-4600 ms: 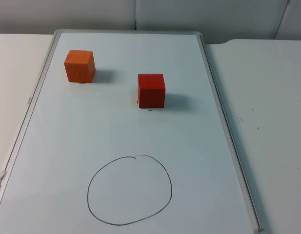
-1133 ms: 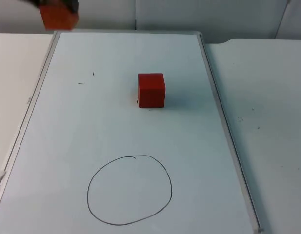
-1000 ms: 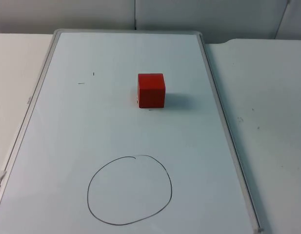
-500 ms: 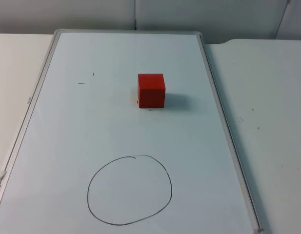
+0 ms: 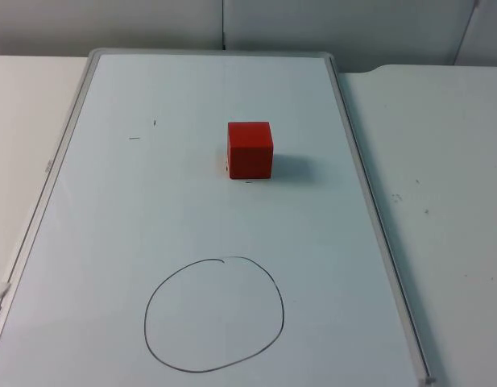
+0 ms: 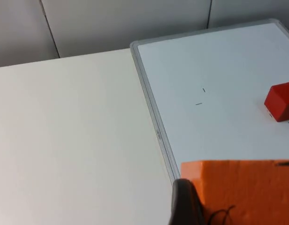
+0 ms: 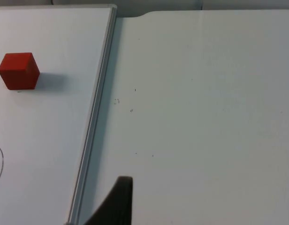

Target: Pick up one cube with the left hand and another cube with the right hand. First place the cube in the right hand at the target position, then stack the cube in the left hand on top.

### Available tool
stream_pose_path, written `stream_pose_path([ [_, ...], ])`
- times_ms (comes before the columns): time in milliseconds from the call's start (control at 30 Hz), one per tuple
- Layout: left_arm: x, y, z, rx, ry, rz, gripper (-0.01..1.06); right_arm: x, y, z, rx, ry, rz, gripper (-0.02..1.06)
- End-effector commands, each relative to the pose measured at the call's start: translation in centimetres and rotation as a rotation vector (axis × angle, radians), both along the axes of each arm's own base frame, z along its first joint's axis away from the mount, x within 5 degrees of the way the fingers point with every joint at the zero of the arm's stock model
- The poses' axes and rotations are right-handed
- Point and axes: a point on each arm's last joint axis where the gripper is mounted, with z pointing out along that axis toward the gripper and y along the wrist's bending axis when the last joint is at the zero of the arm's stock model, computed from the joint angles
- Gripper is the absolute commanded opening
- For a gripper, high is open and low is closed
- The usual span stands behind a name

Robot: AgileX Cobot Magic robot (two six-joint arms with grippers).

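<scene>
Here, red cube [image 5: 250, 149] resting flat on the whiteboard [image 5: 192, 210], in its far half and somewhat toward the right frame edge, well apart from the hand-drawn black circle [image 5: 213, 314] at the near end. No long axis to a cube; one vertical face turned squarely to the top camera, sides roughly parallel to the board's frame, shadow cast to its right. Two short pen marks [image 5: 143, 129] on the board to the cube's left.

From the left wrist view: orange cube [image 6: 240, 192] gripped in the jaws of the left gripper [image 6: 238, 206], one black fingertip [image 6: 184, 204] pressed against its side, top face level, raised above the whiteboard's left frame edge and the white desk [image 6: 74, 136] beside it. Same view takes in the red cube [image 6: 281, 101] farther across the board, seen corner-on, and the pen marks.

From the right wrist view: right gripper [image 7: 117, 201] over the bare desk [image 7: 205, 103] to the right of the whiteboard frame, one dark fingertip in sight, jaw state impossible to tell. Red cube [image 7: 18, 70] well apart from it, across the frame, with a short arc of the circle at the picture's left edge.
</scene>
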Motion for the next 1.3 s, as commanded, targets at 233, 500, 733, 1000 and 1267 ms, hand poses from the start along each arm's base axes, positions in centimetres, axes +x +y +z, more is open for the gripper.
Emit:
stream_pose_path([
  [233,-3.2,0.7,-1.7,-0.028,-0.085,-0.003,0.0,0.1,0.1,-0.1,0.007,-0.008,-0.005,1.05],
  [500,-3.3,0.8,-1.8,-0.026,-0.073,-0.002,0.0,0.6,0.9,2.4,0.042,-0.066,0.081,1.01],
  [733,-3.3,0.8,-1.8,-0.023,-0.076,-0.003,0.0,7.3,2.6,7.7,0.035,-0.05,0.245,1.01],
  [1000,-3.3,0.8,-1.8,-0.023,-0.076,-0.003,0.0,18.8,5.1,12.9,0.095,0.058,0.394,1.01],
  [1267,-3.3,0.8,-1.8,-0.023,-0.076,-0.003,0.0,32.2,16.6,11.1,0.05,0.269,0.457,1.01],
])
